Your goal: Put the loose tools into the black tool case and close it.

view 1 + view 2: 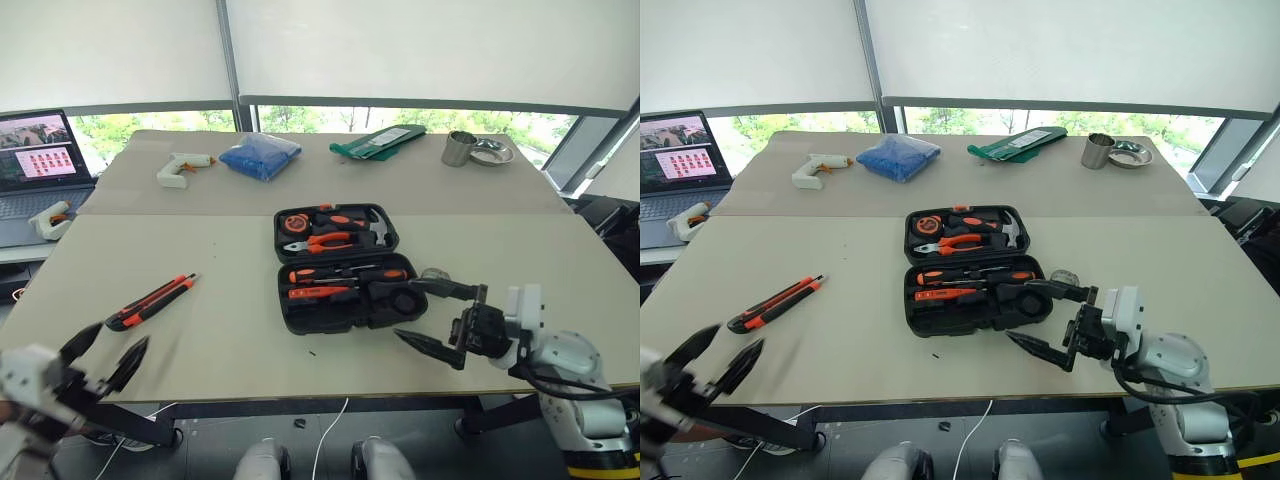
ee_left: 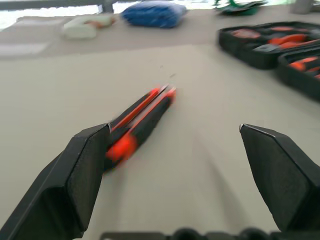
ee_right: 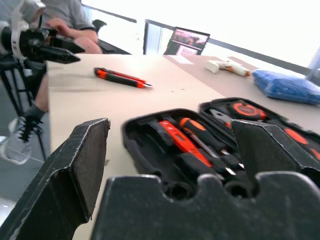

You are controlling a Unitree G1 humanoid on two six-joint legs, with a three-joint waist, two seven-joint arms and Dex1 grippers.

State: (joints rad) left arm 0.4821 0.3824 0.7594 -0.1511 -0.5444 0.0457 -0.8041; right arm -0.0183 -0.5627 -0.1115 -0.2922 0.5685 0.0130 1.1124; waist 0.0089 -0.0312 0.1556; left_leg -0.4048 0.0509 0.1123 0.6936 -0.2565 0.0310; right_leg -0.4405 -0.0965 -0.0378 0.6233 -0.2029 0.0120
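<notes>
Left claw at the near left edge of the bench, its two black fingers spread wide and holding nothing; it sits just off the near end of the utility knife, apart from it. The knife, orange and black, lies flat on the bench at the left, slanting from near left to far right, well apart from the case.

Right claw at the near right, pointing leftward toward the case, fingers fully apart and empty. Its far finger reaches over the right edge of the near half of the black tool case; whether it touches cannot be told. Its near finger hangs over bare bench in front of the case.

The case lies open at mid-bench, both halves flat with the hinge between them. Near half: two screwdrivers with orange-and-black handles lie lengthwise in their recesses, with a slim orange tool beside them, too small to name. A small dark round object sits at the case's right edge, close to the right claw. Far half: orange-handled pliers, a hammer and a round orange-and-black item at the far left corner.

Far bench, left to right: white glue gun, blue bag, green flat packet, metal cup beside a metal dish. A laptop stands open off the far left.

In the right wrist view, a seated person appears beyond the bench's left end.
</notes>
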